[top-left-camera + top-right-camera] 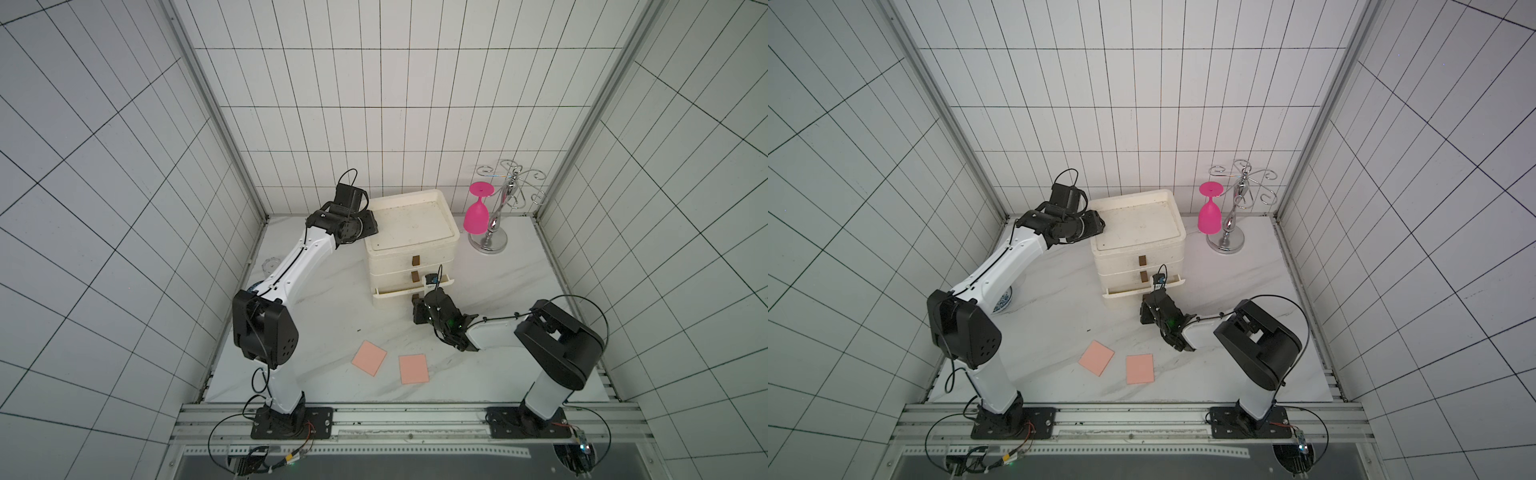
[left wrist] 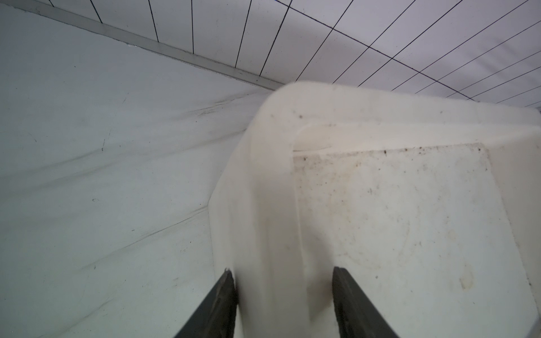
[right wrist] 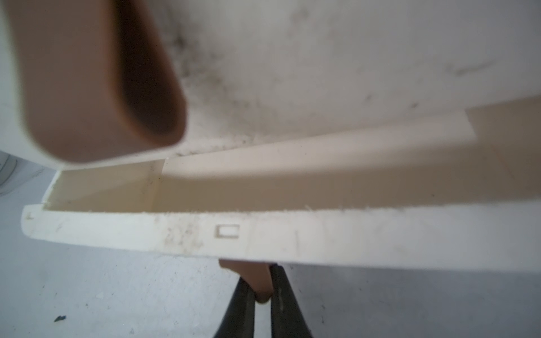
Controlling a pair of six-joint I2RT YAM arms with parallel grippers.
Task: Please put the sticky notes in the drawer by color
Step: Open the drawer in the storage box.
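The white marble table (image 1: 324,307) lies under both pincers. On it the cream chest of drawers (image 1: 409,232) stands between them. The left pincer (image 1: 371,223) is at the chest's upper left edge, and the right pincer (image 1: 417,306) is low at its front.

In the left wrist view the left pincer (image 2: 283,272) stands open astride the raised rim of the chest's tray-like lid (image 2: 395,204). One finger (image 2: 225,295) is outside against the side wall. The other is inside the tray, with a little gap to the rim. Whether it presses on the rim I cannot tell.

The lowest drawer (image 1: 399,292) is pulled a little way out toward the right pincer.

A chrome rack (image 1: 494,232) stands beyond the right pincer and to its right, well apart from it. A pink goblet (image 1: 477,214) hangs upside down on it.

A blue-and-white bowl (image 1: 1005,302) sits nearer the robot's base than the left pincer and to its left, half hidden under that arm.

Two salmon pink sticky notes lie flat on the table, nearer the robot's base than the right pincer and to its left. The left pink note (image 1: 369,358) and the right pink note (image 1: 413,368) are near each other but not touching.

Smallest is the brown tab handle (image 3: 254,282) of the pulled-out drawer. In the right wrist view the right pincer (image 3: 260,274) is closed on it, with a dark finger on each side.
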